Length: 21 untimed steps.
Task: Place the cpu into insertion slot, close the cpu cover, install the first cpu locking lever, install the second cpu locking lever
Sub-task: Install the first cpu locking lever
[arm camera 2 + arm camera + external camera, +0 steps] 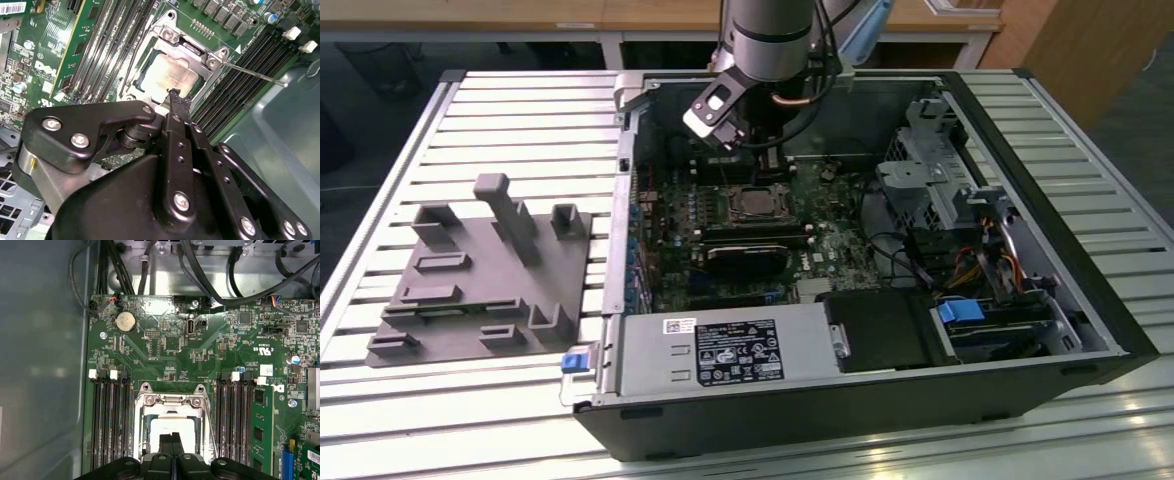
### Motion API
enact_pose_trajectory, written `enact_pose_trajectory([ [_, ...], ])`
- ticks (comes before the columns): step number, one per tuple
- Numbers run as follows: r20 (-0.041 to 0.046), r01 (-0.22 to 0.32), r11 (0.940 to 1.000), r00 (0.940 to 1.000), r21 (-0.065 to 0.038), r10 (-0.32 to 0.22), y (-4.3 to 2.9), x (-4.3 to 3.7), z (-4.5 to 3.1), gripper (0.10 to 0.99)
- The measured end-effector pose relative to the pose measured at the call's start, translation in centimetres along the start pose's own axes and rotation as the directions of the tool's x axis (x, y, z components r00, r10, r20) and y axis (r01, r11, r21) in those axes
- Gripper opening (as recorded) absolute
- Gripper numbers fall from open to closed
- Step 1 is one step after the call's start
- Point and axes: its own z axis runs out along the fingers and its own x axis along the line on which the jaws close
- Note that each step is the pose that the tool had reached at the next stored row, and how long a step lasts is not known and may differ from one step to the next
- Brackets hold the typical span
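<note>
While flat in the insertion slot [173, 401], square cpu [172, 425] face-up.

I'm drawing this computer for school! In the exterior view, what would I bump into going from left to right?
grey block with posts → blue tab → cpu → blue drive handle

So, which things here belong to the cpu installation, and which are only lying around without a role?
Belongs to the job: cpu, under the cpu cover; thin locking lever sticking out beside them.

Just lying about: grey fixture block on the slatted table; memory slots; round battery; power supply.
</note>
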Motion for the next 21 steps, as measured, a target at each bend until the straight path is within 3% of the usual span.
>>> enact_pose_trajectory([
  [10, -0.0001, 0.0, 1.0, 1.0, 0.0, 0.0, 0.01, 0.01, -0.42, 0.106],
  [21, -0.0001, 0.0, 1.0, 1.0, 0.0, 0.0, 0.07, 0.06, -1.55, 0.106],
])
